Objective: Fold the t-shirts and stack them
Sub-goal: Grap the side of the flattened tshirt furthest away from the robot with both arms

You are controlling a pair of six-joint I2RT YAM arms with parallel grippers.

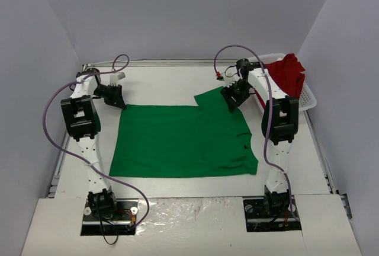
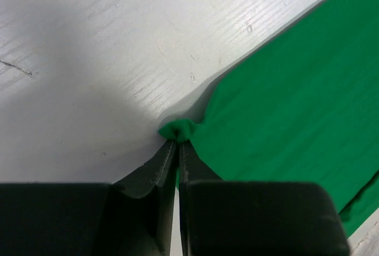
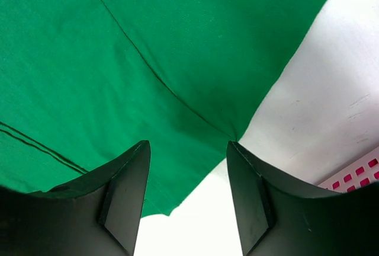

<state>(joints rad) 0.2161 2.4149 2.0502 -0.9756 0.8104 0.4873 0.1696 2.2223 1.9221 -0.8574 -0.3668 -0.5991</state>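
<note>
The green t-shirt (image 1: 183, 140) lies spread flat on the middle of the table. My left gripper (image 1: 120, 104) is at its back left corner, and in the left wrist view the gripper (image 2: 177, 141) is shut on a small pinched bunch of the green cloth (image 2: 296, 108). My right gripper (image 1: 232, 103) hovers over the back right sleeve. Seen from the right wrist, this gripper (image 3: 188, 146) is open, straddling the edge of the green cloth (image 3: 118, 60) where sleeve meets body. The red t-shirt (image 1: 287, 71) sits heaped in the basket at the back right.
A white lattice basket (image 1: 308, 97) stands against the right wall, and its corner (image 3: 355, 176) shows in the right wrist view. Purple cables loop over both arms. Grey walls close in the table on three sides. The table is bare white (image 1: 166, 84) behind the shirt.
</note>
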